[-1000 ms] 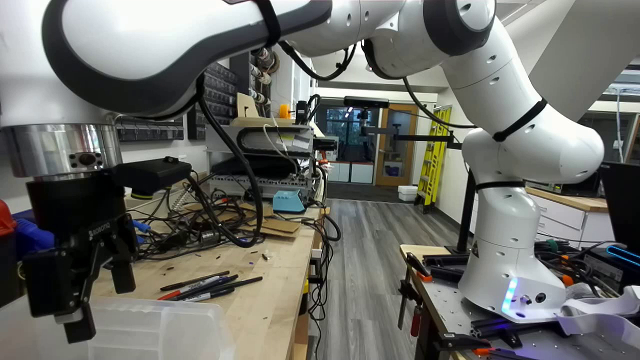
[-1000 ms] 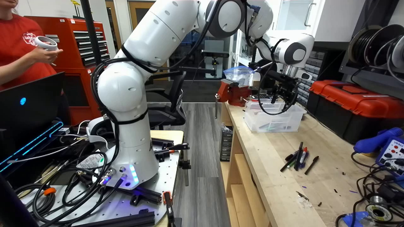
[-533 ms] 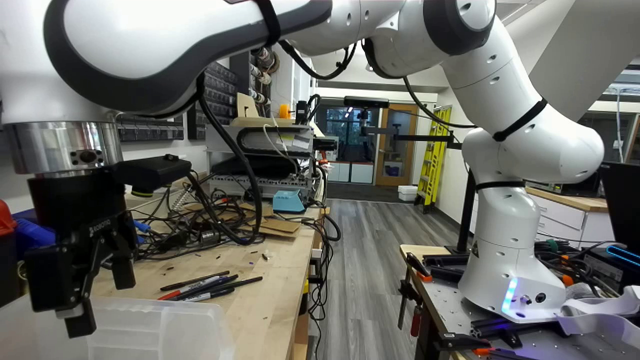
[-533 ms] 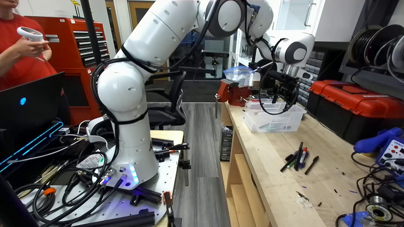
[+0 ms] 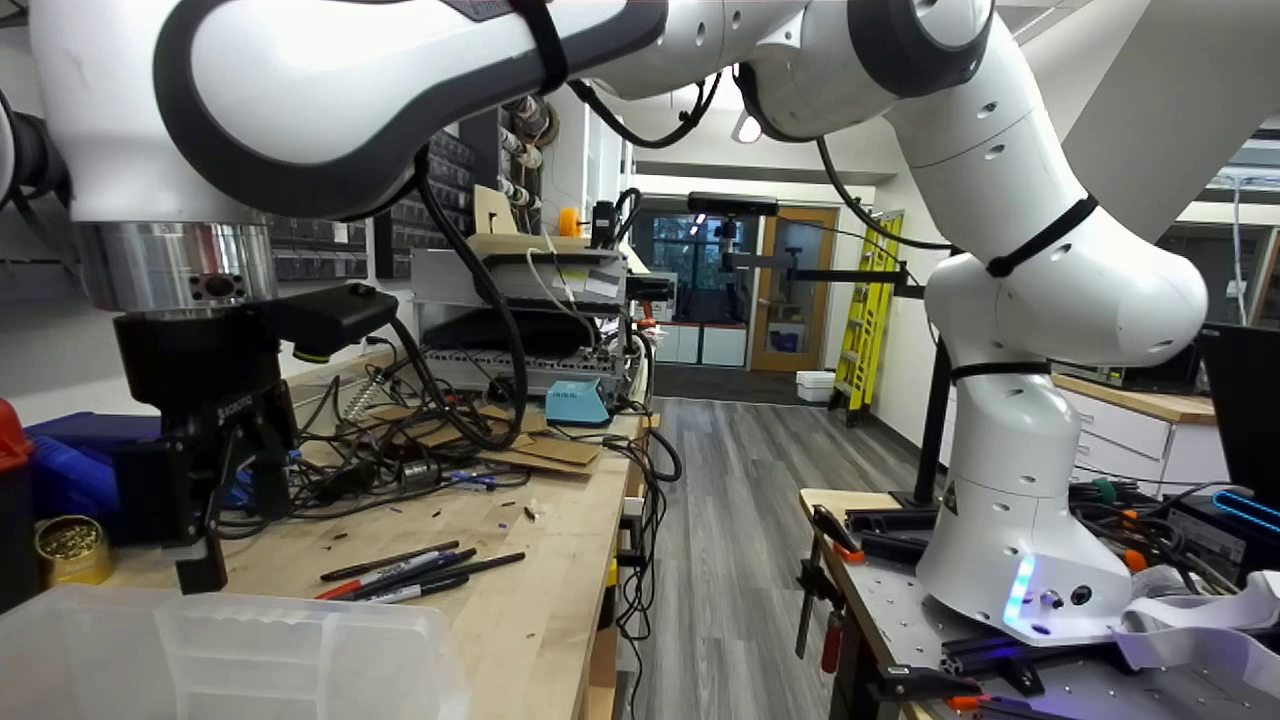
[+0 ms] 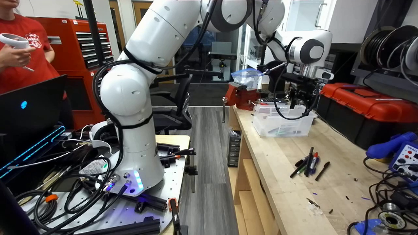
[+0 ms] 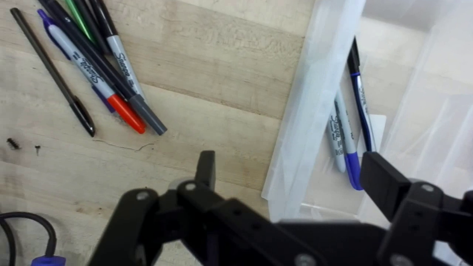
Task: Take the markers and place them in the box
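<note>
The wooden bench (image 6: pixel 277 163) carries a box (image 6: pixel 282 125), a vise (image 6: pixel 244 98), a toolbox (image 6: pixel 369 107), cables (image 7: pixel 51 240), scraps (image 7: pixel 13 143) and markers (image 7: pixel 104 66), these heaped but for one lying just beside the rest.

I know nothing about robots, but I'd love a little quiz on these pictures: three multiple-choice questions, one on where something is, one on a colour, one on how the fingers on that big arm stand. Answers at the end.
1. Where is the red-capped marker, compared with the box?
A) inside it
B) underneath it
C) outside it, on the wooden tabletop

2. What colour is the lid of the toolbox?
A) red
B) green
C) yellow

3. How do the fingers stand?
A) closed around the red-capped marker
B) apart, gripping nothing
C) pressed together

1 C: in the wrist view, bare wood shows between it and the box.
2 A: an exterior view shows red above the toolbox's black lower part.
3 B: the wrist view shows a gap between them, nothing held.
</note>
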`<state>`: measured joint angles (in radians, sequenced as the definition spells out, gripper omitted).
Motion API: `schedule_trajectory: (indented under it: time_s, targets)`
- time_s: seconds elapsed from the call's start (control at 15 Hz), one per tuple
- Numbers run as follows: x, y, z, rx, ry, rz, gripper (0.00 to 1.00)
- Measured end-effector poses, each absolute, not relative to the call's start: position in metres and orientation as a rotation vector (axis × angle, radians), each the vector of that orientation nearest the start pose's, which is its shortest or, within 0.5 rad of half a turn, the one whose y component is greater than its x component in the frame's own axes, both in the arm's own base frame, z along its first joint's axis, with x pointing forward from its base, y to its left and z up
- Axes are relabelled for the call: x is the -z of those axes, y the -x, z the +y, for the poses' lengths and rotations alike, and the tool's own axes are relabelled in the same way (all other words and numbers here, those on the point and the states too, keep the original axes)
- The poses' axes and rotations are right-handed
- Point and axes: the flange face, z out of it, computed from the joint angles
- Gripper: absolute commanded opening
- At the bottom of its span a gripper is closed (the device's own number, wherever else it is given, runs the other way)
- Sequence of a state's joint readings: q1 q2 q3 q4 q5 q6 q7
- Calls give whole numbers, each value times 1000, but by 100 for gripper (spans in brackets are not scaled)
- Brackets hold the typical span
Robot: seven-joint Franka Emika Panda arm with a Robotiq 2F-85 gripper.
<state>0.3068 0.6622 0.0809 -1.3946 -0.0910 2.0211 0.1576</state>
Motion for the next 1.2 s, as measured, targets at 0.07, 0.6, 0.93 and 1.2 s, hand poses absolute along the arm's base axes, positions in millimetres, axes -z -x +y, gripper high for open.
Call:
schedule_trajectory:
  time_s: [0.07, 0.6, 0.93, 1.2]
  targets:
    - [-315, -676, 249, -21, 3161, -395, 100]
    - [-291, -670, 164, 48, 3200, -356, 100]
    - [-271, -656, 123, -7, 3167, -578, 100]
    - [-257, -649, 102, -18, 3117, -793, 100]
